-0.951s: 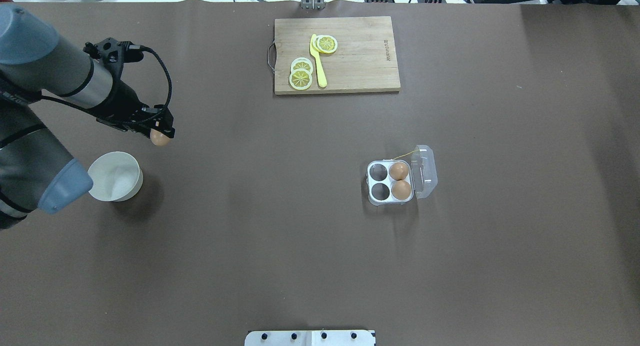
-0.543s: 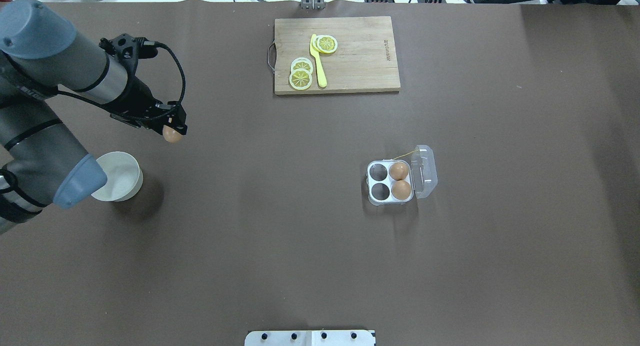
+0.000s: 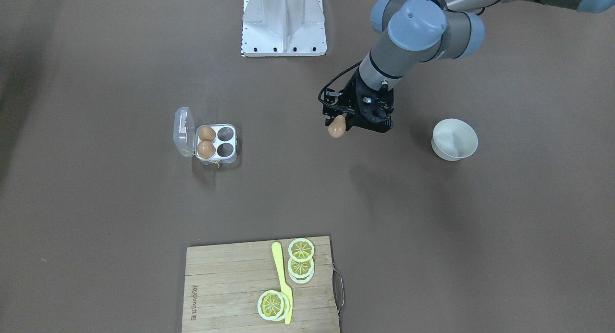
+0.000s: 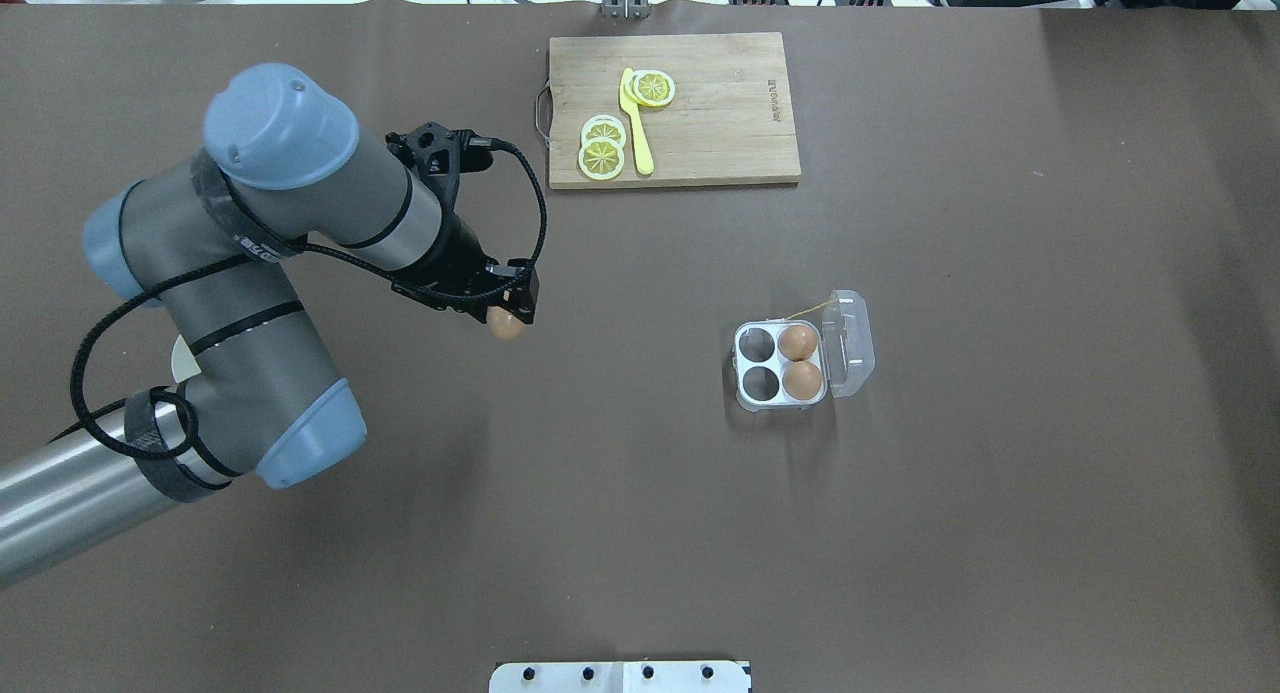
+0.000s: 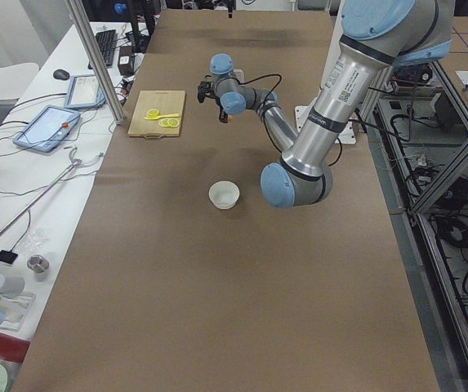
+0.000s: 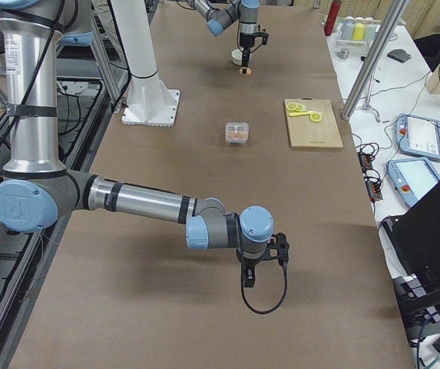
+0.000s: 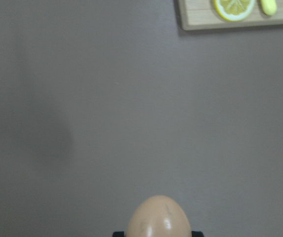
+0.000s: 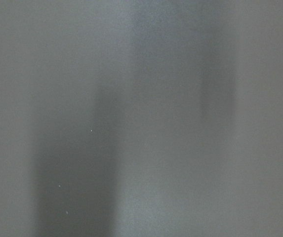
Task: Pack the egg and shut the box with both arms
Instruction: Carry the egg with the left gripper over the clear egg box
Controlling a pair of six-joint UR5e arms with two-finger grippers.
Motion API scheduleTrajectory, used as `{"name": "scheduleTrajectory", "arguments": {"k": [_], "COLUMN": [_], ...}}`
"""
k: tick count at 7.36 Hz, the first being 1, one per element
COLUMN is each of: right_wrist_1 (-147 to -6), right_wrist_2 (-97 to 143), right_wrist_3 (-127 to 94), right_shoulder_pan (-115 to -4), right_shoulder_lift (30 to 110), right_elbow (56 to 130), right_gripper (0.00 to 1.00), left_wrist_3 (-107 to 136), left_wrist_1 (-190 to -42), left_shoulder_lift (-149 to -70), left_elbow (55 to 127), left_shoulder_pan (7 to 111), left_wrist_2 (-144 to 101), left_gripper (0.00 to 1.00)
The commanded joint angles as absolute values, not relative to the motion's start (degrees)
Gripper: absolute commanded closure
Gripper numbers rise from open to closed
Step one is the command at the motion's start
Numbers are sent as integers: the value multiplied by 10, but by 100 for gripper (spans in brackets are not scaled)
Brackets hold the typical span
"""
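Egg (image 4: pixel 504 325) held over brown table (image 4: pixel 640 533)
My left gripper (image 4: pixel 512 315) pinches the egg; the open box (image 4: pixel 757 398) lies well to its right. My right gripper (image 6: pixel 250 278) is open.

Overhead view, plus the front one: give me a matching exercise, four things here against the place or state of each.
1 egg outside the box
2 box
3 bowl
4 lemon slices

A on the cutting board
B white and round
C lid open, two cells empty
D in the left gripper

Pairs: 1-D, 2-C, 3-B, 4-A
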State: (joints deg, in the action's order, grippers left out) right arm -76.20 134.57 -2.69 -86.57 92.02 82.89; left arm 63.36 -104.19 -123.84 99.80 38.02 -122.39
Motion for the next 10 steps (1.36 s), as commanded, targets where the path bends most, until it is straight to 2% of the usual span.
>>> {"name": "scheduleTrajectory", "arguments": {"k": [1,4,10], "right_wrist_1": [-762,-762,-743], "right_wrist_2": [1345,1345,1342], "right_wrist_3": [-27,-26,-26], "right_shoulder_pan": [-866,-866,-866], "right_shoulder_lift": [920,919,921], "right_elbow": [830,830,824], "right_gripper": [0,0,0], "left_wrist_3": [670,714,749], "left_wrist_1": [-1043,-1112,-1139], "left_shoulder_lift": [-1271,-1303,-1405], "left_elbow": [991,940,852], "left_shoulder_pan": [341,301,244], "left_wrist_2": [-1187,-1144,-1060], "left_gripper": [58,58,58]}}
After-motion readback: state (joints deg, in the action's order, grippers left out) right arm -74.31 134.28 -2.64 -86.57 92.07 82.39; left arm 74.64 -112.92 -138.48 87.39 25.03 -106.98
